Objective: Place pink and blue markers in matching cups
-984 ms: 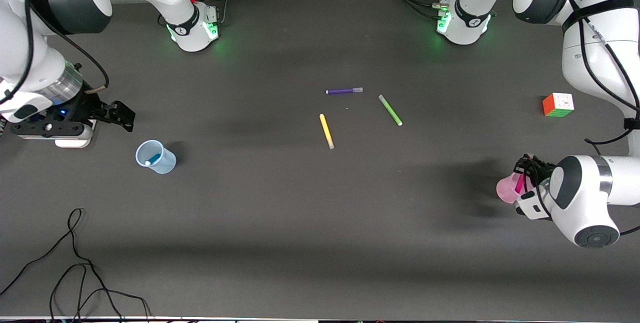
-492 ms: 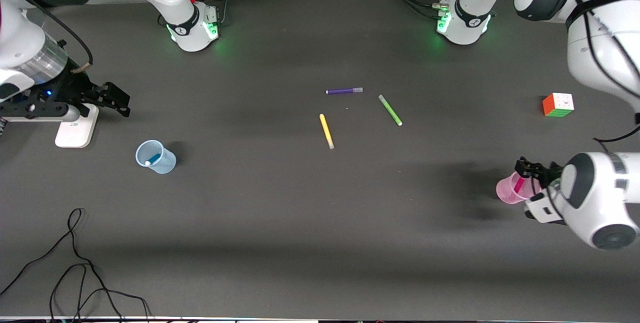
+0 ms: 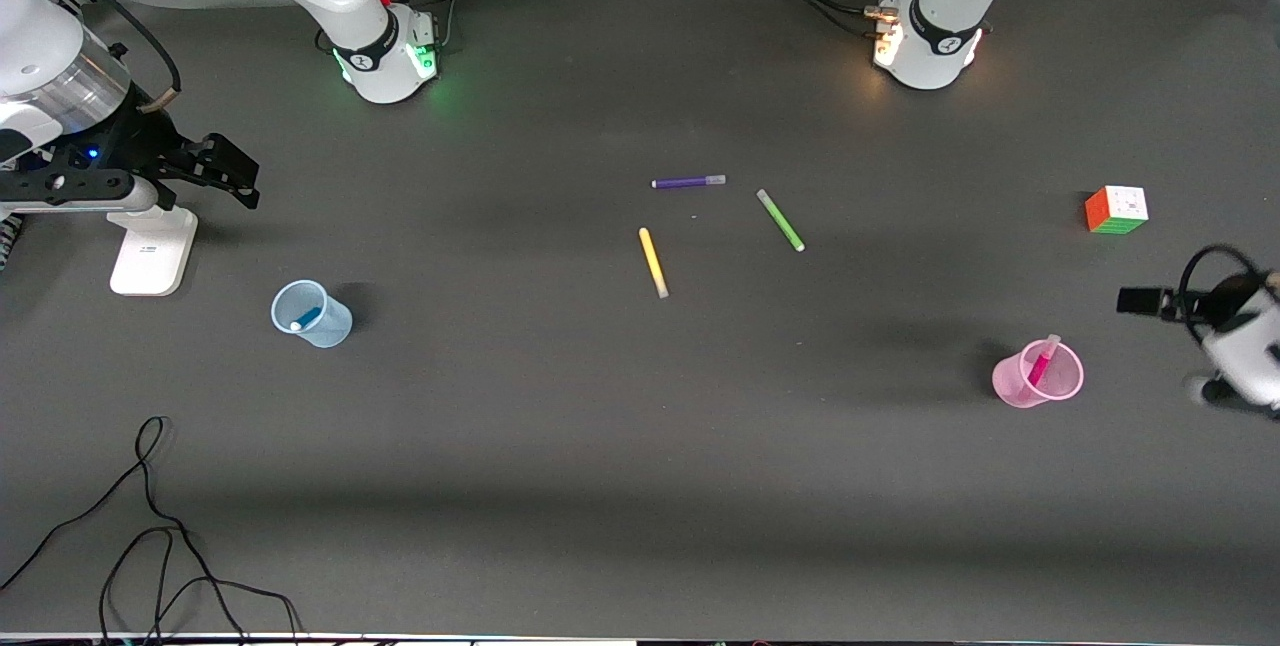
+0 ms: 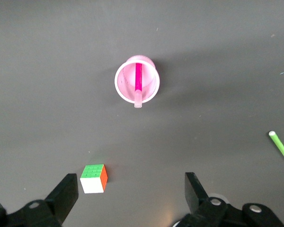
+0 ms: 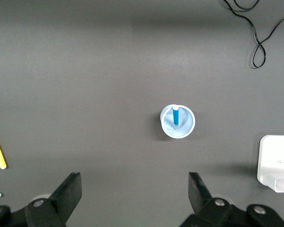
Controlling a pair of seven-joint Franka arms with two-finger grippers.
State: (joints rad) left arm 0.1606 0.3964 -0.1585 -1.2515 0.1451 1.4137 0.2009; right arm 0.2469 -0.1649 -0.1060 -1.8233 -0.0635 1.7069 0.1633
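Note:
The pink marker (image 3: 1042,360) stands tilted in the pale pink cup (image 3: 1006,382) near the left arm's end of the table; both show in the left wrist view, marker (image 4: 138,81) in cup (image 4: 125,83). The blue marker (image 3: 307,314) lies in the pale blue cup (image 3: 336,327) near the right arm's end, and in the right wrist view the marker (image 5: 175,117) stands in the cup (image 5: 187,126). My left gripper (image 3: 1140,302) (image 4: 131,195) is open and empty, up in the air beside the pink cup. My right gripper (image 3: 238,176) (image 5: 135,194) is open and empty, high above the table beside the blue cup.
A purple marker (image 3: 688,182), a green marker (image 3: 780,220) and a yellow marker (image 3: 653,262) lie mid-table. A colour cube (image 3: 1116,209) sits near the left arm's end. A white block (image 3: 152,248) lies under the right arm. A black cable (image 3: 150,526) loops at the front corner.
My left gripper has let go of the pink marker and drawn up and away from the pink cup. My right gripper has moved a little away from the blue cup. The markers stay in their cups.

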